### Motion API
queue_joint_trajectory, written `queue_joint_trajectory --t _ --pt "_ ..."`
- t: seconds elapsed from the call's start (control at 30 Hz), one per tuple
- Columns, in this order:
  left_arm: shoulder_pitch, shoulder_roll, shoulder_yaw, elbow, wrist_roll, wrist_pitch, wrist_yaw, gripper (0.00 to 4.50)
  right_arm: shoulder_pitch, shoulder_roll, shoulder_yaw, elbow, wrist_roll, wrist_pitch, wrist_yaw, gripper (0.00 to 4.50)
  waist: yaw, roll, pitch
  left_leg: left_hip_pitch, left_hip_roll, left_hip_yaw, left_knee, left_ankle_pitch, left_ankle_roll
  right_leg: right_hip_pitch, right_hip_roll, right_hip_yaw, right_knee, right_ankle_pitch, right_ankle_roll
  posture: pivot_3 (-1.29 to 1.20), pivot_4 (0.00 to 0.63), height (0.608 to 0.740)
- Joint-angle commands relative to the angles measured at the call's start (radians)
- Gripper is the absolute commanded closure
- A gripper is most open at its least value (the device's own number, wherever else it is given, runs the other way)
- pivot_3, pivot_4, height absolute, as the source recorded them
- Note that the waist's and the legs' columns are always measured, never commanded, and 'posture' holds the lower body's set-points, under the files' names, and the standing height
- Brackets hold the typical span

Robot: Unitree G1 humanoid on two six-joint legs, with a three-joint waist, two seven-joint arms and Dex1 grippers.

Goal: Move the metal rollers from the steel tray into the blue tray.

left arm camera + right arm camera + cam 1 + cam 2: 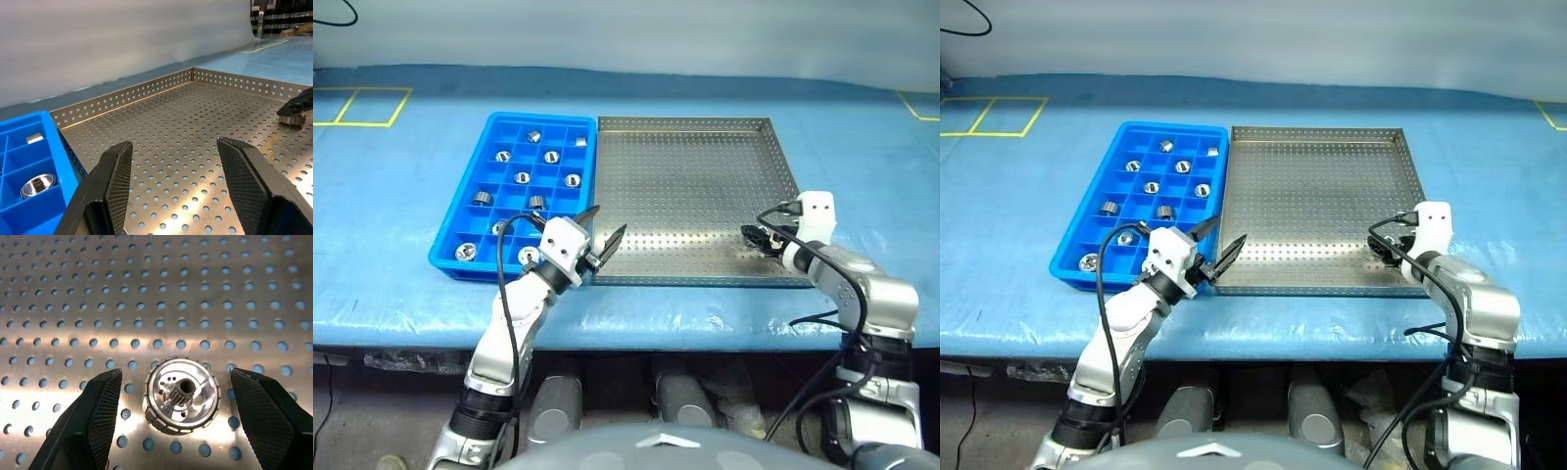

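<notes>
Surface: a wide table under a smooth light-blue covering (401, 284) that reaches across both eye views, its front edge running along the near side.
Floor markings: thin yellow tape lines (357, 106) forming box outlines at the far left of the surface; another yellow corner (918, 106) at the far right.
Backdrop: a plain pale grey wall (636, 34) behind the surface.
Cable: a black loop of cable (342, 14) at the upper left against the wall.

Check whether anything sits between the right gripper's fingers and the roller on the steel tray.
Nothing visible does. In the right wrist view the roller lies on the steel tray between the open fingers of the right gripper, with only bare perforated floor either side.
</notes>
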Motion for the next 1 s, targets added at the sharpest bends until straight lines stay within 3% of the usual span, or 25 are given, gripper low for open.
queue_joint_trajectory --t 0.03,0.2,0.43,0.5,0.7,1.0 --pt "-0.001 -0.001 0.019 -0.059 -0.014 -0.015 0.009 1.49 -0.022 -0.025 0.034 0.068 -0.022 -0.025 0.017 1.34 0.001 -0.001 0.000 0.000 0.000 0.000 0.001 0.000 0.000 0.001 0.000 0.000 0.000 0.000 0.000 0.07 0.150 0.740" --pt "0.009 0.012 0.040 -0.080 -0.011 -0.012 0.023 1.49 -0.038 0.000 0.050 -0.038 0.012 -0.086 0.053 2.79 0.000 0.000 0.000 0.000 0.000 0.000 0.001 0.000 0.000 0.001 0.001 0.000 0.000 0.000 0.000 0.10 0.150 0.740" --pt "0.036 0.019 0.070 -0.131 -0.003 -0.001 0.065 1.49 -0.141 0.151 0.140 -0.186 0.087 -0.202 0.118 2.78 0.014 0.001 0.001 0.000 0.001 -0.001 -0.001 0.000 0.000 -0.001 0.001 0.000 0.001 0.003 0.005 0.17 0.150 0.740" --pt "0.062 0.009 0.090 -0.158 -0.006 0.006 0.096 1.49 -0.188 0.189 0.230 -0.172 0.079 -0.245 0.173 2.78 0.027 0.001 0.001 0.000 0.001 -0.001 0.000 0.000 0.000 -0.001 0.001 -0.001 0.000 0.003 0.005 0.23 0.150 0.740" --pt "0.157 0.026 0.113 -0.231 0.016 0.023 0.133 1.49 -0.327 0.260 0.426 0.020 -0.003 -0.301 0.254 2.78 0.075 0.001 0.001 -0.001 0.001 -0.004 -0.003 0.000 0.000 -0.002 0.000 -0.004 0.000 0.002 0.003 0.33 0.150 0.740" --pt "0.196 0.026 0.136 -0.275 0.025 0.037 0.158 1.49 -0.442 0.309 0.554 0.274 -0.118 -0.386 0.318 2.78 0.146 0.000 0.001 -0.002 0.000 -0.005 -0.003 0.000 0.000 -0.003 0.000 -0.006 0.000 -0.002 -0.004 0.37 0.150 0.740"
